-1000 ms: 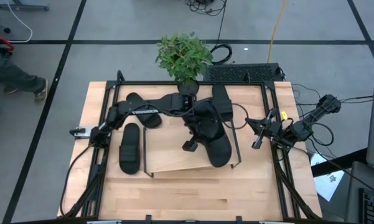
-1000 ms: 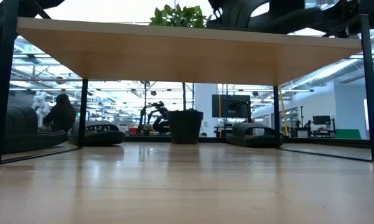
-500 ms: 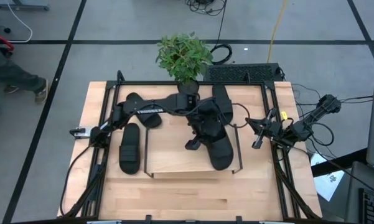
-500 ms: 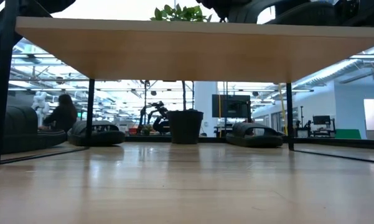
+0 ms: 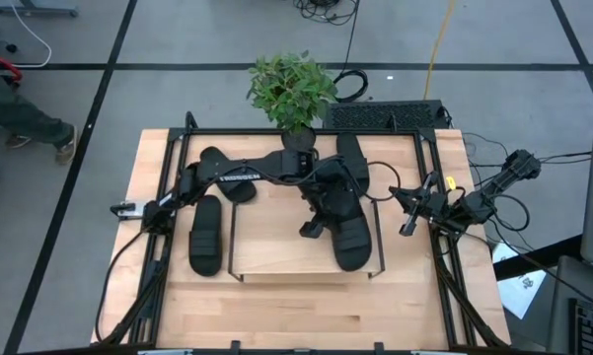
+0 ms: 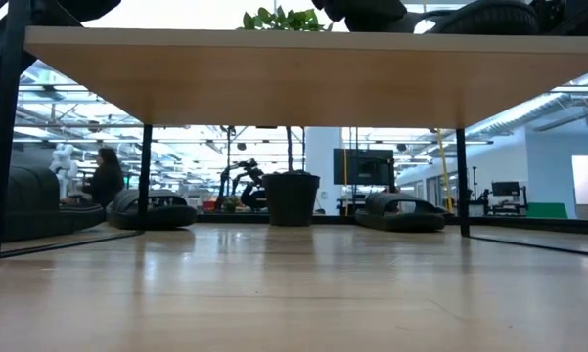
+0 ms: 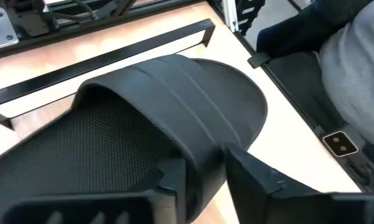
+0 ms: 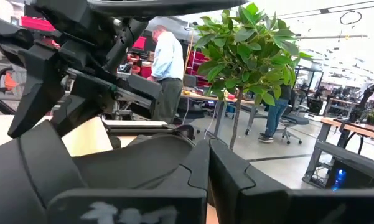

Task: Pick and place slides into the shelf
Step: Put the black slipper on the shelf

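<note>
Black slide (strap up) on shelf

Beneath the left claw, one matte black ribbed-strap slide fills the right half of the low light-wood shelf with thin black wire end frames; the board to the claw's left lies bare. Beyond that end frame another black slide lies on the pale wooden worktop. Behind the claw stand a green leafy potted plant and two more slides. The right claw waits well apart past the right frame.
</note>
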Motion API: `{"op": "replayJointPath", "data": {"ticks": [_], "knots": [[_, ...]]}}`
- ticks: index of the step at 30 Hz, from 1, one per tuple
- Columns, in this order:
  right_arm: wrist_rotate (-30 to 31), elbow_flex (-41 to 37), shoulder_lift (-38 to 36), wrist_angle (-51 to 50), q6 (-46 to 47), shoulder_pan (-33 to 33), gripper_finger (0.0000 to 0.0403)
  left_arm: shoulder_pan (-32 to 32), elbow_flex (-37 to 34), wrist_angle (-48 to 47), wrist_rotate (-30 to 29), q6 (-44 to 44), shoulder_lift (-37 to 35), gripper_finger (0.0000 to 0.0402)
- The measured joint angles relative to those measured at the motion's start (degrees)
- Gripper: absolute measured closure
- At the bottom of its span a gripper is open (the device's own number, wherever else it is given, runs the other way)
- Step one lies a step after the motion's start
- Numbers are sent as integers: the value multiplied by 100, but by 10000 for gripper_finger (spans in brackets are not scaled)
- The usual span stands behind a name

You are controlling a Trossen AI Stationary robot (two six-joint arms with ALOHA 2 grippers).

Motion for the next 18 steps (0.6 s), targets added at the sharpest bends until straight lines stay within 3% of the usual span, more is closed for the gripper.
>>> {"op": "replayJointPath", "data": {"ticks": [9, 18], "knots": [[0, 0, 1, 0, 23, 0, 403, -145, -4, 311, -182, -164, 0, 216], [0, 0, 0, -2, 25, 0, 403, -291, 60, 279, -860, -289, -35, 188]]}}
